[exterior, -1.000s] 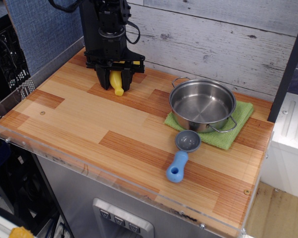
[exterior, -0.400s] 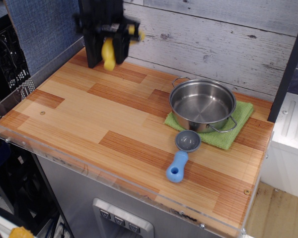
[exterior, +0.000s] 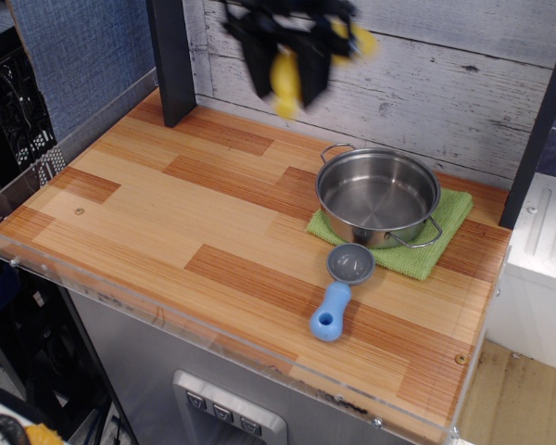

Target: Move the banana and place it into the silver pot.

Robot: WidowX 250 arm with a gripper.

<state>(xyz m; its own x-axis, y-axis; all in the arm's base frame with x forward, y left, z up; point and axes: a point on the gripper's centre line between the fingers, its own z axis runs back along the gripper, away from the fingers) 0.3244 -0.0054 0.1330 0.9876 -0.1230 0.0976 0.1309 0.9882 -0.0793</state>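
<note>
The banana (exterior: 285,82) hangs stem-down in the air at about eleven o'clock from the pot (exterior: 378,196), lifted high enough to pass over its rim. The blurred gripper (exterior: 285,65) points downward, jaws narrow and clamped on the fruit. The pot sits on a green cloth (exterior: 449,218).

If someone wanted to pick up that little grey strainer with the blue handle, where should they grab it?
Grip the small grey strainer by its chunky blue plastic handle, coming straight down from above. The handle lies flat on the wooden table, pointing toward the front edge, with bare wood on both sides, so the tool would likely close across it easily.
</note>
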